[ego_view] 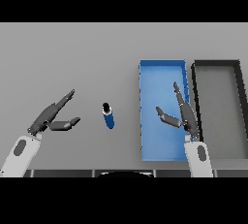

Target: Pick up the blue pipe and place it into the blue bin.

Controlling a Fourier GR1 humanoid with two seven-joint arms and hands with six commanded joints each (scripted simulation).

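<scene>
Near the front edge of the surface [72, 48], both arms are coming in from below. The left hand [52, 116] is hovering toward the left side, fingers straight and spread from the thumb, holding nothing. The right hand [181, 114] is hanging over the right wall of the blue bin [162, 64], also stretched open and empty, thumb pointing left across the bin floor.

Between the two hands, the blue pipe [109, 117] is sitting on the surface, just left of the bin's left wall and apart from it. It looks short, with a dark end toward the far side; whether it is standing or lying I cannot tell. Neither hand is touching it.

Farther right, a black bin [216, 64] is lying just beside the blue one.

The risks, as I judge them: the pipe looks small and round, so a wide-open hand closing off-centre could be knocking it away or rolling it. The right hand, reaching left, could be clipping the bin wall. And with the bins so close, a careless release could be dropping the pipe into the black one.
</scene>
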